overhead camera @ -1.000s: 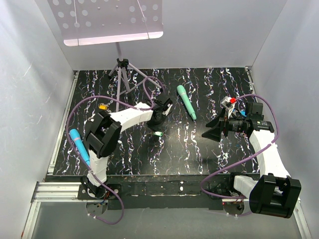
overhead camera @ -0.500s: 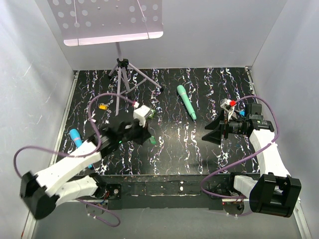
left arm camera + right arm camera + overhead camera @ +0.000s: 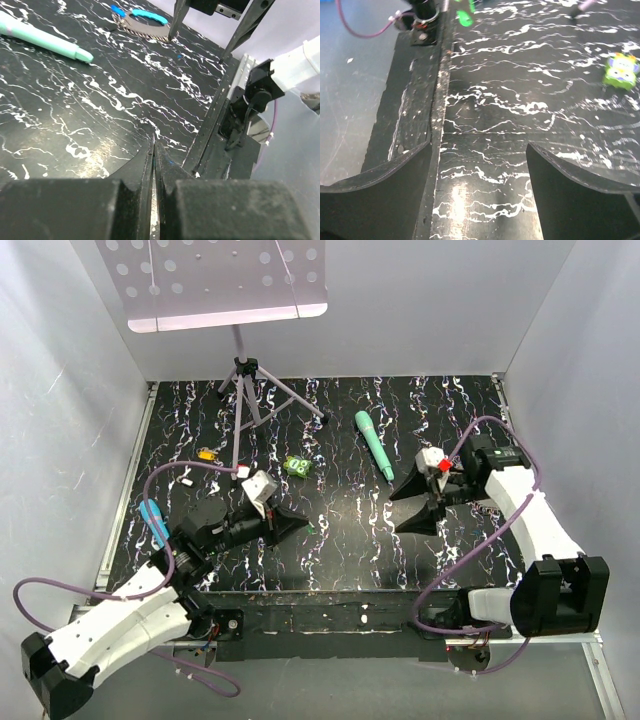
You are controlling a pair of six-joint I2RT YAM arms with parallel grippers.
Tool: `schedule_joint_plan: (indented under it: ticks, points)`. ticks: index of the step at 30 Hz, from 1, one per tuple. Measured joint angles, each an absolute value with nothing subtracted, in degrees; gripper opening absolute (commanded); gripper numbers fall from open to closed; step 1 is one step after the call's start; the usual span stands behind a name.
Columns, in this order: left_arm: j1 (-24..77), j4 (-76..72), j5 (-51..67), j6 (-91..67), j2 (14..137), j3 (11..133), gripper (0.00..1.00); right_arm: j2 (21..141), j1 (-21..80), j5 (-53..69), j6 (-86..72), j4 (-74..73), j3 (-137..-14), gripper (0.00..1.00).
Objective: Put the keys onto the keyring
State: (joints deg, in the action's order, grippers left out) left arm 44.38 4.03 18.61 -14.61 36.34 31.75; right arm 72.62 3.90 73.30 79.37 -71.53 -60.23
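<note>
Staging | left gripper [image 3: 303,527] clamped light green key [image 3: 313,530] for threading | right gripper [image 3: 396,514] hung jaws apart toward left gripper, keyring [image 3: 145,22] under its wrist at 3 o'clock | yellow-orange key [image 3: 207,453] lay at 10 o'clock

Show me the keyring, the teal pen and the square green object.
keyring [image 3: 150,16]: left wrist view, on the blue clasp.
teal pen [image 3: 374,444]: top view, middle of the barrel.
square green object [image 3: 621,71]: right wrist view, its centre.
</note>
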Motion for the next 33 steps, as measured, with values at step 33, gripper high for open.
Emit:
schedule_joint_plan:
  ticks: [33]
  points:
    - [58.26,-9.52,16.4,-16.47,50.39,25.12,0.0,67.18,25.26,64.69,60.93,-61.45,-59.09,0.83]
